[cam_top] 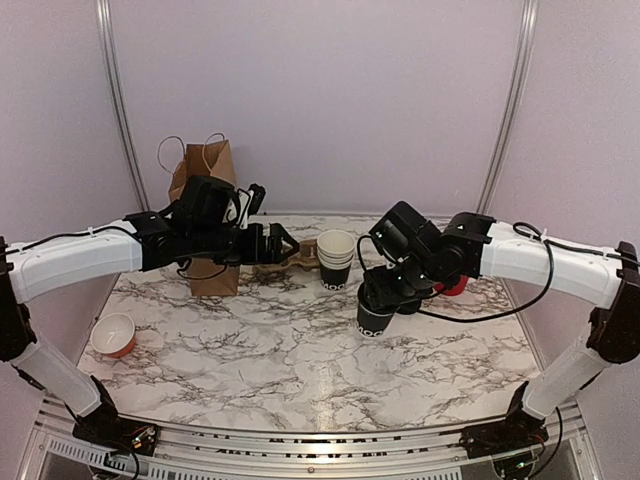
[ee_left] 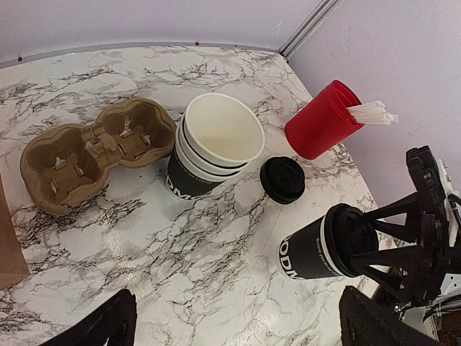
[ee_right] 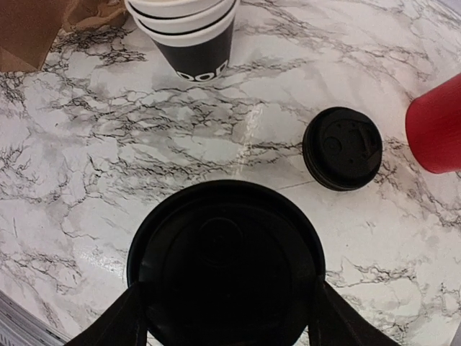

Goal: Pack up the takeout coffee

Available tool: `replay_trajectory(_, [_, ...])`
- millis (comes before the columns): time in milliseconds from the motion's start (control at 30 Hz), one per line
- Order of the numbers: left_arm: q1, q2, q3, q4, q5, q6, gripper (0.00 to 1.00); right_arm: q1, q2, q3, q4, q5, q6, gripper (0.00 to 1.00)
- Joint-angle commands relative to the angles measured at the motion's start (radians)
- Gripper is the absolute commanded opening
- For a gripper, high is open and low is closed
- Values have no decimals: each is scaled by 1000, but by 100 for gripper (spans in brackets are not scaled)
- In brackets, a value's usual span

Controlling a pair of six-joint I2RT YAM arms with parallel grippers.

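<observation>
The takeout coffee is seen gripped at the top by the right gripper: in the right wrist view a finger is pressed against either side of the black lid, so the jaws are closed on the cup, not standing free of it. The cup is found right of centre on the marble table, near the front edge of the cluster of items. Whether its base is touching the surface or is just lifted cannot be told. The left gripper is held with its jaws wide apart and nothing between them, high over the table in front of the cardboard cup carrier, with the brown paper bag behind it. The step in hand is judged to be the transfer, with the coffee taken up and its packing not yet done. For the next move the cup would need to be kept upright and carried a little to the right and set down on the table. The stack of lidless cups stands between coffee and carrier. The loose lid and the red cup are passed by, just beyond the held cup.
</observation>
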Motion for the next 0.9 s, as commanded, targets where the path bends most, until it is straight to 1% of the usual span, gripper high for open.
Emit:
replay_trajectory(0, [8,-51,43,-13,-23,18,99,-46,-111,-87,-43,8,74,57])
replay_trajectory(100, [11,-56,50,-13,-28,20,99,-71,-192,-170,-68,23,97,57])
replay_trajectory(300, [14,-51,60,-12,-22,21,99,-208,-327,-323,-87,46,118,57])
replay_trajectory(467, [14,-52,58,-11,-17,20,99,-315,-405,-401,-92,74,129,58])
replay_trajectory(633, [16,-61,51,-11,-21,22,99,-366,-438,-439,-88,76,123,58])
replay_trajectory(800, [16,-66,45,-11,-19,18,99,-367,-438,-422,-87,72,111,66])
replay_trajectory(867, [16,-67,45,-12,-21,17,99,-367,-436,-415,-87,66,108,67])
